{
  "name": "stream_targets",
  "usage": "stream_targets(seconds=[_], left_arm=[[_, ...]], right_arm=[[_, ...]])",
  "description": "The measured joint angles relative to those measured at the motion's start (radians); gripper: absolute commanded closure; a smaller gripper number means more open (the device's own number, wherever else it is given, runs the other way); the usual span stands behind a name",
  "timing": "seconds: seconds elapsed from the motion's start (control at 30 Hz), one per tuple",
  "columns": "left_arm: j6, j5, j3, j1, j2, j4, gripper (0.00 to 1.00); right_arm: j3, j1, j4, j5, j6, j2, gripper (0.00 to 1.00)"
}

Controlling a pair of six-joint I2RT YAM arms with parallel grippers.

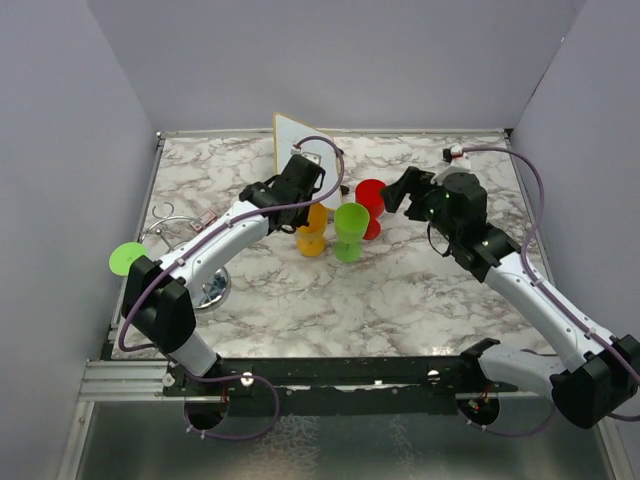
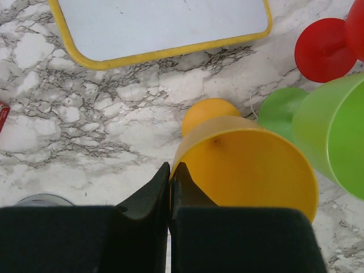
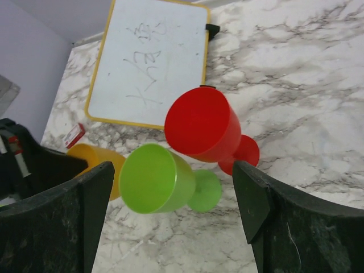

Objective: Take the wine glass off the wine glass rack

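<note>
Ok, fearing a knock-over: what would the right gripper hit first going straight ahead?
Likely the red wine glass, right ahead of the right gripper; the green wine glass is close beside, depth unclear.

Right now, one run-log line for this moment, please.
left fingers: shut on orange wine glass rim | right fingers: open, near red wine glass, green wine glass | wine glass rack: left side, untouched

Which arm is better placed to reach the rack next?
Left. The rack stands far left, beside the left arm. The left gripper looks shut on the orange glass, so it must release first. The right gripper, open, sits far across by the red glass.
</note>
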Motion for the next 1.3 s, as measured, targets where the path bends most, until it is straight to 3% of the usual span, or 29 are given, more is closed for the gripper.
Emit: stream_targets(seconds=[0.13, 0.5, 0.73, 1.07, 1.3], left_arm=[[0.000, 0.000, 0.000, 0.000, 0.016, 0.011, 1.00], [0.000, 0.008, 0.001, 0.019, 0.061, 0.044, 0.98], [0.000, 0.023, 0.001, 0.033, 0.068, 0.047, 0.85], [0.007, 0.054, 0.002, 0.036, 0.064, 0.051, 0.67], [0.011, 0.075, 0.003, 0.040, -0.008, 0.037, 0.49]], right_arm=[[0.048, 0.001, -0.024, -0.072, 0.051, 0.024, 0.00], [0.064, 0.001, -0.033, -0.068, 0.129, -0.060, 0.00], [-0.022, 0.001, 0.048, -0.059, 0.089, -0.171, 0.01], [-0.061, 0.001, 0.103, -0.063, 0.051, -0.190, 0.00], [-0.061, 0.001, 0.108, -0.073, 0.047, -0.191, 0.00]])
